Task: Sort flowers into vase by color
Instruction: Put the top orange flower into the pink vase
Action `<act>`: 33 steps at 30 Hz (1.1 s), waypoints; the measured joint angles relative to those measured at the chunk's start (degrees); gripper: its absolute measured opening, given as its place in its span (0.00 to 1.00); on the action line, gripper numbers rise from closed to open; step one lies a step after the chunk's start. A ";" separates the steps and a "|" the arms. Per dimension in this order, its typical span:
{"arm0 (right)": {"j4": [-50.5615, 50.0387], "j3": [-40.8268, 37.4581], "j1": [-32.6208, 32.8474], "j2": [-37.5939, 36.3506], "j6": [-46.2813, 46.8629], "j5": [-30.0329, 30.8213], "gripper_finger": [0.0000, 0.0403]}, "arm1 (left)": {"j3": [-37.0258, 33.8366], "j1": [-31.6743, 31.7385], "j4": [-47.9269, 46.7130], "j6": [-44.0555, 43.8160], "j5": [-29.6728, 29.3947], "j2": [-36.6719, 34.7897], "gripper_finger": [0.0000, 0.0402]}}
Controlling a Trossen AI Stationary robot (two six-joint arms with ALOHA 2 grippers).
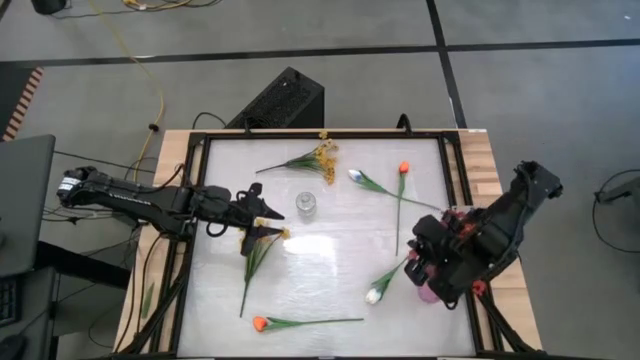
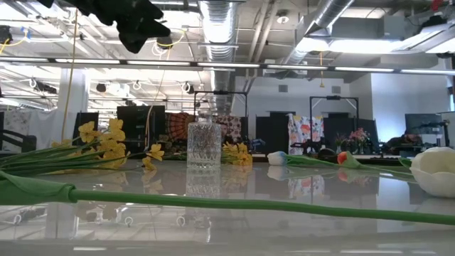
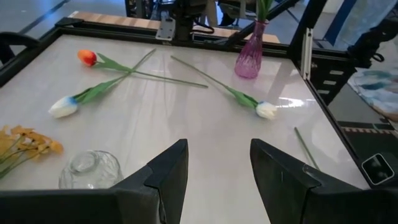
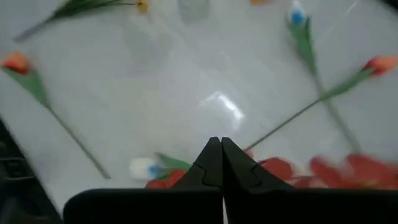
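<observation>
Yellow flowers [image 1: 262,243] directly under spread left hand [image 1: 268,226] on bench [image 1: 330,260], clear vase [image 1: 306,204] just beyond. Next: right hand reaches for a tulip. Right hand [image 1: 418,262] pressed together, near pink vase [image 3: 251,53].

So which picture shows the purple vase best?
The left wrist view: the purple vase stands whole and upright at the table's far edge, stems rising from it. In the high view only a pink sliver shows beneath the right arm. The low and right wrist views do not show it.
</observation>
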 joint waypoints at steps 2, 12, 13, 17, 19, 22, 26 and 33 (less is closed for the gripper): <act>2.07 0.07 0.84 -0.28 1.47 -0.06 0.06 | 0.00 -0.05 -0.14 0.34 -0.01 0.00 0.40; 3.52 8.63 -0.86 -6.58 -10.23 14.73 0.06 | 0.00 -0.05 1.18 1.49 -1.88 0.00 0.40; 3.54 9.50 -2.42 -7.57 -12.36 15.55 0.06 | 0.00 -0.05 1.55 1.49 -1.89 0.00 0.40; 2.95 10.46 -12.92 -11.20 -21.49 15.93 0.07 | 0.00 -0.05 2.60 1.49 -1.92 0.00 0.40; 1.42 10.45 -20.24 -12.22 -25.87 14.50 0.07 | 0.00 -0.05 3.04 1.49 -1.96 0.00 0.40; 0.10 10.26 -32.09 -12.83 -30.98 12.11 0.07 | 0.00 -0.05 3.06 1.49 -2.52 0.00 0.40; 2.37 5.93 -47.12 -12.97 -39.59 0.33 0.08 | 0.00 -0.05 2.80 1.01 -3.15 0.00 0.40; 16.42 -11.99 -60.83 -12.41 -48.96 -21.96 0.13 | 0.00 -0.05 2.34 1.01 -3.08 0.00 0.40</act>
